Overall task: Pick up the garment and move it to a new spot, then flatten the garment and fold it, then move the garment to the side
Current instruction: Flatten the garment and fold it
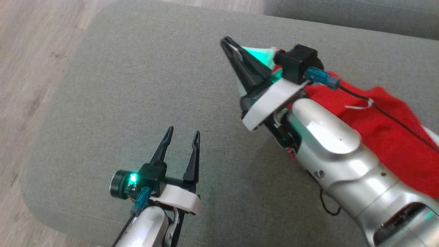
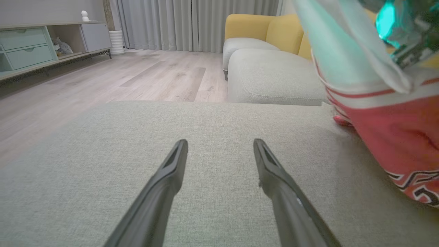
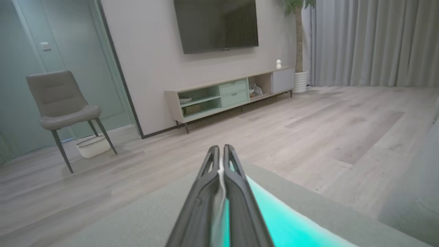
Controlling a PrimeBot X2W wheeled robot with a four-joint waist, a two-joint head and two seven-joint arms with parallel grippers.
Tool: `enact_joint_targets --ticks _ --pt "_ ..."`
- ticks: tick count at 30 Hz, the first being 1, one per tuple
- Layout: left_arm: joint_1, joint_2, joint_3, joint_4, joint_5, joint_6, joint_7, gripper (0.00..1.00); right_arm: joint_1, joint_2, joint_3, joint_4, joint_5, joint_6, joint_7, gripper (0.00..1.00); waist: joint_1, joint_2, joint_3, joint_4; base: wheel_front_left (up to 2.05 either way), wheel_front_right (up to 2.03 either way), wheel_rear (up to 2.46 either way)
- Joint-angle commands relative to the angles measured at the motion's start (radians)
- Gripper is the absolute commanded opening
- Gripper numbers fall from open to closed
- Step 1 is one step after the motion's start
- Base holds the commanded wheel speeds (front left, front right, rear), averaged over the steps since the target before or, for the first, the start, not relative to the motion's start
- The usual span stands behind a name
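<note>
The garment (image 1: 384, 137) is red with a white striped hem and dark lettering; it hangs from my right gripper (image 1: 227, 44) and drapes back under the right forearm onto the grey ottoman (image 1: 137, 89). My right gripper (image 3: 220, 158) is shut on a pale edge of the garment (image 3: 219, 202), raised above the cushion. In the left wrist view the garment (image 2: 394, 130) hangs at the right, lit green near the top. My left gripper (image 1: 181, 135) stands open low over the ottoman at the front left, its fingers (image 2: 171, 171) apart with nothing between them.
Wooden floor (image 1: 31, 51) lies left of the ottoman. A second grey cushion (image 2: 274, 75) and a yellow sofa (image 2: 260, 25) stand beyond its far edge. A TV cabinet (image 3: 233, 94) and a grey chair (image 3: 61, 106) are across the room.
</note>
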Motion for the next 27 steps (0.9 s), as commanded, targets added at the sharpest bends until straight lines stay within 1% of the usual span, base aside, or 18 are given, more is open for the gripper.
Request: enact_joint_targets --ticks 1,2,3,5,7,10,13,16,19,21,24,27 --pt "-0.017 0.001 0.033 -0.023 0.006 -0.003 -0.012 1.00 -0.027 0.021 0.013 -0.034 0.012 -0.001 -0.012 0.00 0.0001 0.0000 -0.003 0.003 0.00 0.00 0.00" --pt "-0.016 0.001 0.033 -0.023 0.006 -0.003 -0.012 1.00 -0.032 0.021 0.037 -0.038 0.028 -0.001 -0.012 0.13 0.0001 0.0000 -0.004 0.004 0.00 0.00 0.00" --pt "-0.015 0.000 0.034 -0.022 0.006 -0.003 -0.012 1.00 -0.034 0.021 0.064 -0.036 0.046 -0.001 -0.012 1.00 0.0001 0.0000 -0.004 0.003 0.00 0.00 0.00" --pt "-0.015 0.000 0.038 -0.021 0.006 0.000 -0.012 1.00 -0.040 0.021 0.104 -0.044 0.099 -0.001 -0.011 1.00 0.0001 0.0000 -0.005 -0.003 0.00 0.00 0.00" --pt "-0.016 0.001 0.048 -0.024 0.006 0.002 -0.012 1.00 -0.057 0.021 0.129 -0.034 0.116 -0.001 -0.012 1.00 0.0001 0.0000 -0.004 -0.017 0.00 0.00 0.00" --pt "-0.015 0.004 0.064 -0.031 0.007 0.005 -0.012 1.00 -0.071 0.021 0.096 0.005 0.116 -0.001 -0.013 1.00 0.0001 0.0000 -0.011 -0.049 0.00 0.00 0.00" --pt "-0.010 0.007 0.078 -0.039 0.009 0.006 -0.012 1.00 -0.073 0.021 -0.008 0.045 0.074 -0.001 -0.013 1.00 0.0001 0.0000 -0.027 -0.091 0.00 0.00 0.00" --pt "-0.006 0.012 0.090 -0.048 0.013 0.007 -0.012 1.00 -0.054 0.020 -0.158 0.098 -0.021 -0.001 -0.013 1.00 0.0001 0.0000 -0.042 -0.134 0.00 0.00 0.00" --pt "-0.002 0.014 0.100 -0.057 0.017 0.008 -0.012 1.00 0.009 -0.002 -0.298 0.114 -0.121 -0.001 -0.014 1.00 0.0001 0.0000 -0.058 -0.175 0.00 0.00 0.00" --pt "0.001 0.018 0.107 -0.063 0.019 0.008 -0.012 1.00 0.067 -0.024 -0.372 0.097 -0.192 -0.001 -0.014 1.00 0.0001 0.0000 -0.065 -0.204 0.00 0.00 0.00" --pt "0.009 0.020 0.112 -0.069 0.022 0.007 -0.012 1.00 0.182 -0.037 -0.494 0.039 -0.268 -0.001 -0.014 1.00 0.0001 0.0000 -0.074 -0.241 0.00 0.00 0.00" --pt "0.019 0.023 0.117 -0.072 0.024 0.006 -0.012 1.00 0.315 -0.030 -0.612 -0.055 -0.343 -0.001 -0.014 1.00 0.0001 0.0000 -0.078 -0.278 0.00 0.00 0.00"
